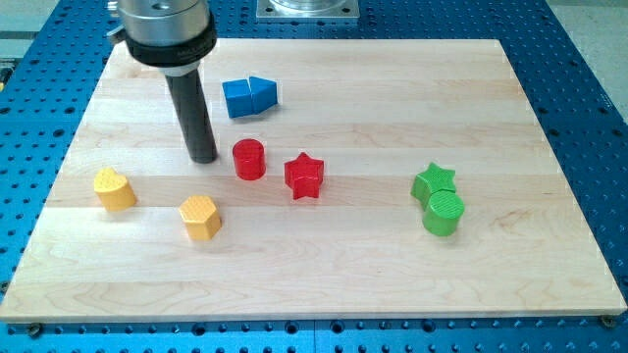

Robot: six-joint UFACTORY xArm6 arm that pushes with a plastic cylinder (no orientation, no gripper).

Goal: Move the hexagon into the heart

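Observation:
The yellow hexagon block (201, 217) lies on the wooden board at the lower left. The yellow heart block (115, 188) lies to its left and a little higher, with a gap between them. My tip (203, 159) rests on the board above the hexagon and just left of the red cylinder (249, 159). It touches neither yellow block.
A red star (304, 176) lies right of the red cylinder. A blue block (249, 96) lies near the view's top, right of the rod. A green star (434, 180) and a green cylinder (443, 212) touch at the right. The board's edge (314, 316) runs along the bottom.

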